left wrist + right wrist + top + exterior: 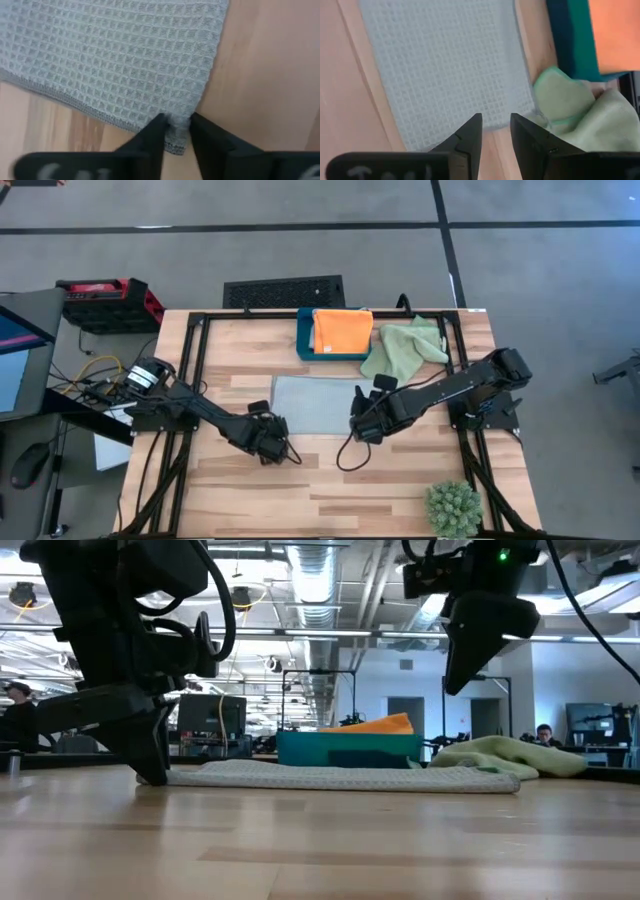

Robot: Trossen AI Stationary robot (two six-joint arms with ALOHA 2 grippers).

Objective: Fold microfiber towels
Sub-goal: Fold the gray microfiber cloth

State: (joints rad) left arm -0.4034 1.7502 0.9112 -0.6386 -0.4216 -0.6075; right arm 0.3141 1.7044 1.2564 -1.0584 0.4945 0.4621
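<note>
A pale blue-grey towel [315,402] lies spread flat on the wooden table; in the low view it shows as a thin strip [340,777]. My left gripper [272,442] is down at its near left corner, shut on it. My right gripper [362,425] hangs open above the table [470,660], over the towel's right end [495,122], with nothing between its fingers. An orange towel [342,330] rests on a teal box [305,340] at the far edge. A light green towel [405,345] lies crumpled to the right of the box. My left gripper pinches the grey towel's near left corner [176,134] between its two fingers, and the cloth bunches a little there. The fingers [150,135] slant down from above and from the table's left, with their tips at the tabletop [150,772]. The rest of the towel lies flat.
A spiky green plant ball [453,508] stands at the near right corner of the table. A black frame [195,360] runs along the table's left, far and right sides. Bare wood [330,490] lies between the towel and the near edge.
</note>
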